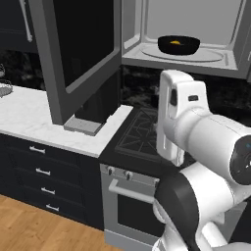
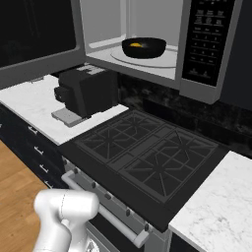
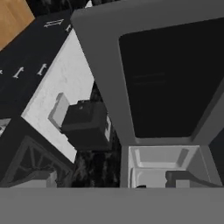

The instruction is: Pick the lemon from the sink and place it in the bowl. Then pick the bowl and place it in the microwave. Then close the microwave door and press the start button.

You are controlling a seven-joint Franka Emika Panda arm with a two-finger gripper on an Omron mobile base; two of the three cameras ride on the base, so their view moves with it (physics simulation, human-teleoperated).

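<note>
The wide, shallow glossy black bowl (image 1: 178, 44) sits on the round glass turntable inside the wide grey steel microwave (image 2: 147, 64), and the small orange-yellow lemon (image 1: 175, 42) lies inside the bowl. Both base views show this; the right base view alone also shows the dark button strip (image 2: 207, 37) on the microwave's right side, with the bowl (image 2: 143, 47) and lemon (image 2: 136, 46) just left of it.

The large grey-framed microwave door with its dark tinted window (image 1: 78, 51) stands swung open to the left of the cavity. In the left base view it hangs out over the white marble countertop (image 1: 29, 115), above a dark boxy appliance on a pale grey base (image 1: 95, 110). The hand view looks at the door (image 3: 162, 74) from close by, its window spreading across the upper right, with the pale cavity below it (only a dark sliver of the bowl may show at the bottom edge, too small to tell).

The black gas stovetop (image 2: 147, 157) lies under the microwave, with the knobbed oven (image 1: 128, 196) beneath it.

The jaws themselves cannot be made out, so whether they are wide or narrow cannot be told; the hand faces the door, well apart from the bowl and lemon in the cavity.
</note>
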